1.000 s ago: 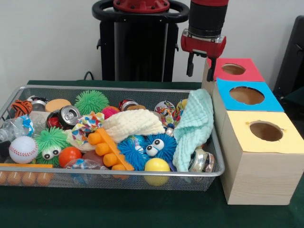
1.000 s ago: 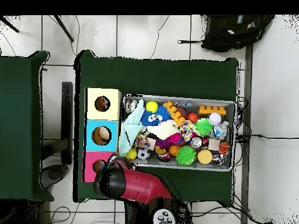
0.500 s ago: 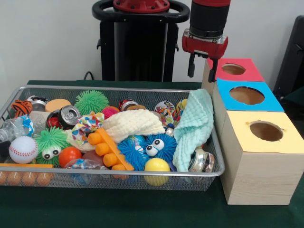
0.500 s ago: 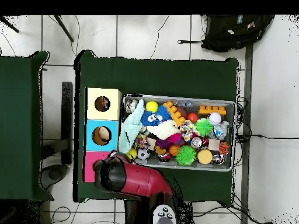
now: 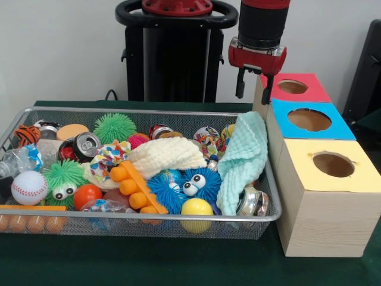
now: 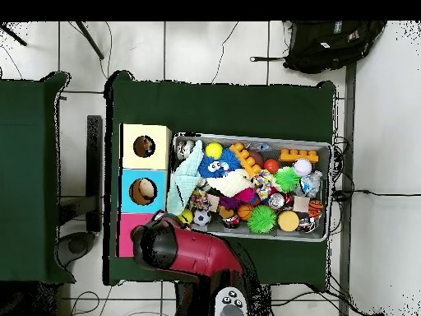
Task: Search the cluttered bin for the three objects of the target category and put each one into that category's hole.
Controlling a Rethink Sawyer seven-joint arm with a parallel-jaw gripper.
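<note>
Three lidded boxes are shown in a row just beside the mesh bin (image 5: 18, 128) on the green desk (image 5: 178, 262): a red-topped box (image 5: 309, 89), a blue-topped box (image 5: 333, 128) and a yellow-topped box (image 5: 357, 176), each with a round hole in its lid. The pincer (image 5: 253, 89) is held above the bin's far corner, next to the red-topped box, with its two dark fingers (image 5: 240, 83) pointed straight down, set wide apart and carrying nothing. The step in hand is judged to be a search or approach, since no object is gripped. The target category is not indicated by the pictures; candidate groups in the bin are drink cans, such as the red can (image 5: 83, 146), balls, such as the baseball (image 5: 28, 187) and the yellow ball (image 5: 196, 208), and cloths, such as the mint cloth (image 5: 244, 158) draped over the bin's rim. The next move is judged to call for a descent into the clutter onto one exposed object, clear of the cloth. In the overhead view, the red arm (image 6: 193, 251) is seen reaching from the base towards the bin's corner nearest the red-topped box, and the pincer is hidden beneath it.
</note>
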